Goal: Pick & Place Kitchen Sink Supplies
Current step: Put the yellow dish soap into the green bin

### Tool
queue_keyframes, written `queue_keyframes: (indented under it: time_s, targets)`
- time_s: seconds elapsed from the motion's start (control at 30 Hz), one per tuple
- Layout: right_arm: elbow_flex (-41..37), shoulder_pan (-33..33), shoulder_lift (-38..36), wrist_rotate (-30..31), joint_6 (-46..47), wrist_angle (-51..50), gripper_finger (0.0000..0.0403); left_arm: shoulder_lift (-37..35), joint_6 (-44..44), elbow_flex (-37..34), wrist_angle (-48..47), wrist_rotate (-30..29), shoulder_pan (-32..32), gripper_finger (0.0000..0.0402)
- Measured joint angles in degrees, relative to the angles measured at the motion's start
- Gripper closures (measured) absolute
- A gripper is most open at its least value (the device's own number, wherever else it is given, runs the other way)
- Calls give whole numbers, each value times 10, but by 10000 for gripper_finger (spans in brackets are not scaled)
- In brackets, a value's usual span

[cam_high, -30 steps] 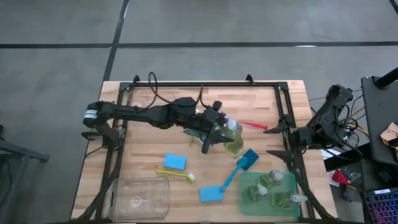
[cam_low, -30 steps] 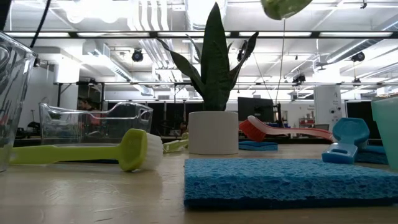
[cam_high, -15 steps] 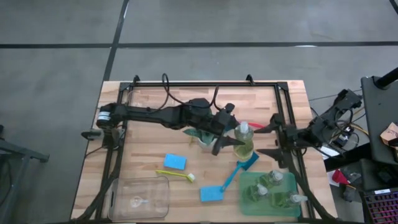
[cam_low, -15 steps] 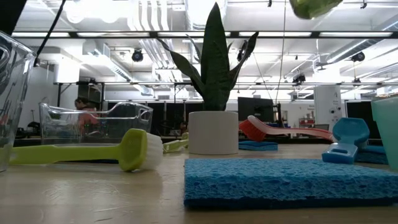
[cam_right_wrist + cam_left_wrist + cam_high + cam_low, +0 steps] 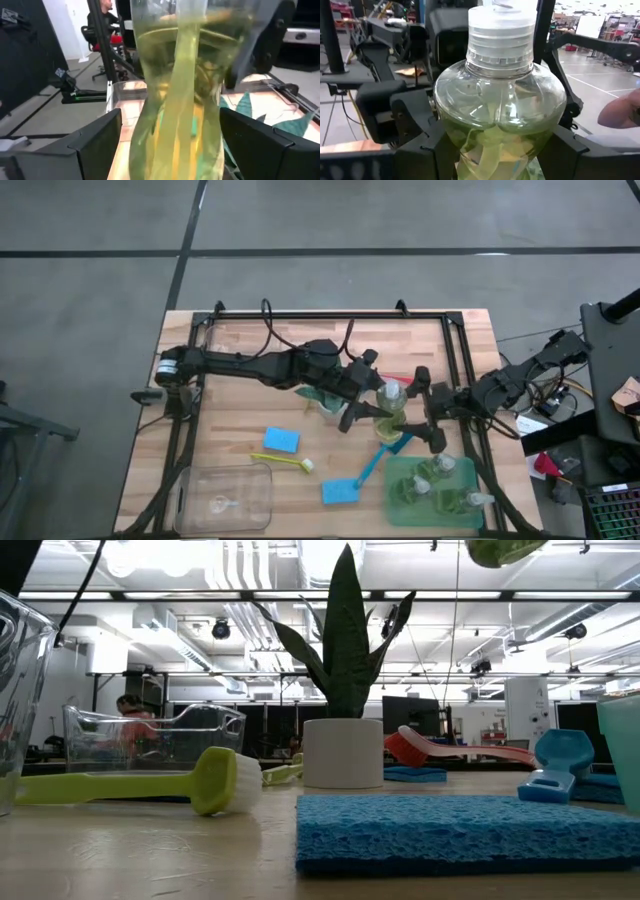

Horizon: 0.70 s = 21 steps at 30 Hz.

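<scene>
On the bench (image 5: 230, 370), the green tray (image 5: 398, 502) at five o'clock already carries several pump bottles, seemingly the collecting spot. Just right of centre, the left pincer (image 5: 362, 412) is clamped around a pump bottle (image 5: 389, 408), carried high in the air. The right pincer (image 5: 424, 410), from three o'clock, stands spread wide with a finger either side of it, gripping nothing, probably ready for a handover.

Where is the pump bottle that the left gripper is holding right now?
In the high view the pump bottle is held above the table's right half in the left gripper, beside the potted plant, with the open right gripper reaching it from the right.
</scene>
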Motion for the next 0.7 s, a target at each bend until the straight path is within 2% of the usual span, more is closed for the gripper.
queue_keyframes:
  time_s: [0.27, 0.5, 0.7]
  targets:
    - [43, -20, 49, -39, -19, 0, 77, 0, 1, 0, -9, 2, -1, 183]
    - [60, -29, 87, -45, -27, -2, 81, 0, 3, 0, -16, 6, -4, 183]
    - [63, -29, 90, -48, -37, -1, 129, 0, 16, 0, -16, 7, -13, 156]
